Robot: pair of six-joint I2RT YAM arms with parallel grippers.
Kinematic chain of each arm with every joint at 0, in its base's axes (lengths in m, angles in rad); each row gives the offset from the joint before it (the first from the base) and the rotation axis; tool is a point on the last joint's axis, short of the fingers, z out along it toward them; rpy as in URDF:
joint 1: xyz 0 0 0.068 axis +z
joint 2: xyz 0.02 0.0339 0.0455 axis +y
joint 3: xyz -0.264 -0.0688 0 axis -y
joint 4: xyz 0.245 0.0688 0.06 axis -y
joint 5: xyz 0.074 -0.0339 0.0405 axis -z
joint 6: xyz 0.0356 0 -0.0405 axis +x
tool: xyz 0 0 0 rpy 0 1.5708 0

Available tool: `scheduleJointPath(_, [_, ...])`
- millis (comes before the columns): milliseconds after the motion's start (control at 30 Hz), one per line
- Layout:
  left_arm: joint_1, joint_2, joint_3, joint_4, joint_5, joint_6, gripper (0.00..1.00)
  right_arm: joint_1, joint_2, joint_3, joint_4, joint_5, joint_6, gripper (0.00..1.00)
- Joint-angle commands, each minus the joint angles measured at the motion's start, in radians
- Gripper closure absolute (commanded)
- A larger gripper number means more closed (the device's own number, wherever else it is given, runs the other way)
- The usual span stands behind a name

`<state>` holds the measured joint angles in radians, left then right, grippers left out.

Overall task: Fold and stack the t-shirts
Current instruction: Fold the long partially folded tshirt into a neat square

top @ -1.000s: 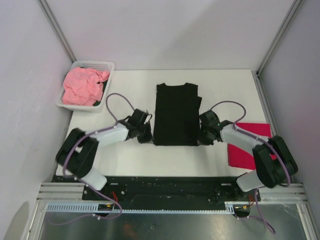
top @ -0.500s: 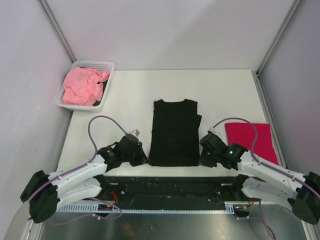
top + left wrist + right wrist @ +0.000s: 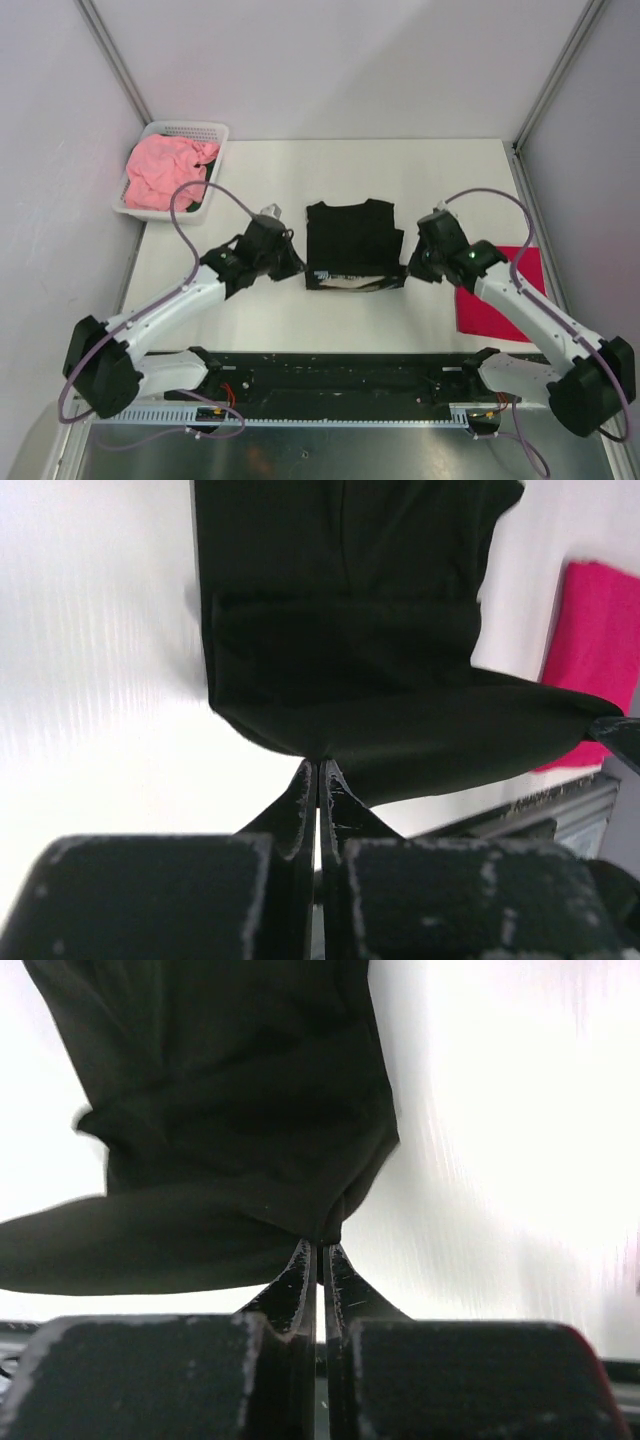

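The black t-shirt (image 3: 352, 240) lies in the middle of the table, its near hem lifted and carried back over its body, so a strip of the print shows along the fold. My left gripper (image 3: 300, 272) is shut on the hem's left corner (image 3: 318, 750). My right gripper (image 3: 408, 270) is shut on the hem's right corner (image 3: 322, 1228). The crimson red t-shirt (image 3: 477, 315) lies flat at the right, partly under the right arm, and shows too in the left wrist view (image 3: 590, 650). The salmon pink t-shirt (image 3: 165, 172) sits crumpled in the basket.
The white mesh basket (image 3: 213, 135) stands at the far left corner by the left wall. A black base rail (image 3: 340, 370) runs along the table's near edge. Walls and metal posts close in the sides and the back.
Both grippers, shut on the black t-shirt's near hem, pulled it toward the near edge and then lifted and carried it back over the shirt, folding it to about two-thirds of its length.
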<state>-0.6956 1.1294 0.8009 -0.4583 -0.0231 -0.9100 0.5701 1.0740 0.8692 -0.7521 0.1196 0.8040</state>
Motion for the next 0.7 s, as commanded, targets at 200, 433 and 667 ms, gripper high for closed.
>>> scheduleJointPath(200, [0.163,0.282,0.348,-0.003,-0.012,0.173,1.0,-0.177,0.299,0.314,0.15,-0.085,-0.233,1.0])
scheduleJointPath(433, [0.262,0.529,0.613,-0.002,0.06,0.229,1.0,-0.282,0.547,0.529,0.236,-0.151,-0.261,1.0])
scheduleJointPath(667, [0.339,0.876,0.952,-0.003,0.118,0.272,1.0,-0.342,0.906,0.831,0.289,-0.192,-0.28,1.0])
